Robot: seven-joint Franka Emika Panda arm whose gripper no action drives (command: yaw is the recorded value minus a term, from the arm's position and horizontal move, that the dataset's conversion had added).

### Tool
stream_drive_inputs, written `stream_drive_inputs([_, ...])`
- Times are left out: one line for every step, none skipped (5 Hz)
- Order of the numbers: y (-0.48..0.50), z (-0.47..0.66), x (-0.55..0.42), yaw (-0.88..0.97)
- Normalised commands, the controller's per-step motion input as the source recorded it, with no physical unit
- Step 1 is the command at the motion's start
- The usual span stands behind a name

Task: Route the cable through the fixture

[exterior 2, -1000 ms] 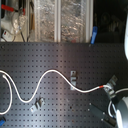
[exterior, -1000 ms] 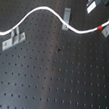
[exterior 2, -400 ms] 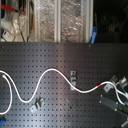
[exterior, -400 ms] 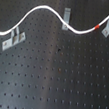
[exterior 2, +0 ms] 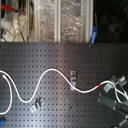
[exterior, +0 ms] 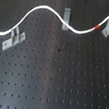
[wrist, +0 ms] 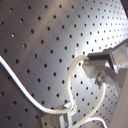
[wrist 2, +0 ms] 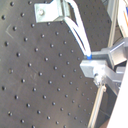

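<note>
I'm seeing my gripper (wrist 2: 92, 65) pinching the white cable (exterior: 45, 9), which is snaking across the black pegboard (exterior: 56, 81) past the small fixture (exterior: 107, 29), cluttered shelves (exterior 2: 50, 20) sitting behind.

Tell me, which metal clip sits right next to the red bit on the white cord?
The clip at the first exterior view's right edge; the other two sit far from the red band.

A lab bench — the work surface is a black perforated board (exterior: 51, 80) with a regular grid of holes, and behind it cluttered shelves (exterior 2: 45, 20) hold foil-wrapped bundles and loose wires.
</note>
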Motion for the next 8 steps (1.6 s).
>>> stream_drive_inputs([-0.509,0.01,-0.121,0.00])
stream_drive_inputs([-0.577,0.01,-0.142,0.00])
stream_drive_inputs([-0.609,0.01,-0.215,0.06])
stream_drive_inputs([-0.520,0.02,-0.445,0.11])
stream_drive_inputs([-0.327,0.02,-0.502,0.20])
stream_drive_inputs([-0.239,-0.04,-0.587,0.23])
stream_drive_inputs([-0.143,-0.19,-0.575,0.13])
stream_drive_inputs([-0.084,-0.12,-0.577,0.07])
